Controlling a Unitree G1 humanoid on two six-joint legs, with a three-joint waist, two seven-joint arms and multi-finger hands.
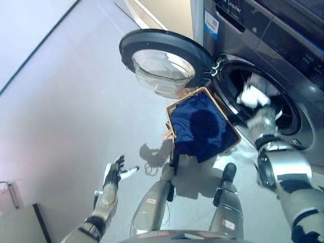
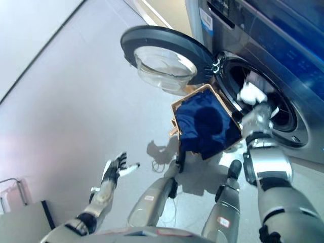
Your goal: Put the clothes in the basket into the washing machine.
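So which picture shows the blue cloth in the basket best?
The left eye view: the dark blue cloth in the square tan wicker basket shows whole, draped over the basket's front edge. The right eye view shows the same cloth, but the robot's right hand comes closer to its edge.

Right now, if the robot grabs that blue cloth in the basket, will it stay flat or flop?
Probably flop: the blue cloth already sags over the basket rim and hangs down one side. It looks light and soft, so it may snag or trail on that edge when lifted.
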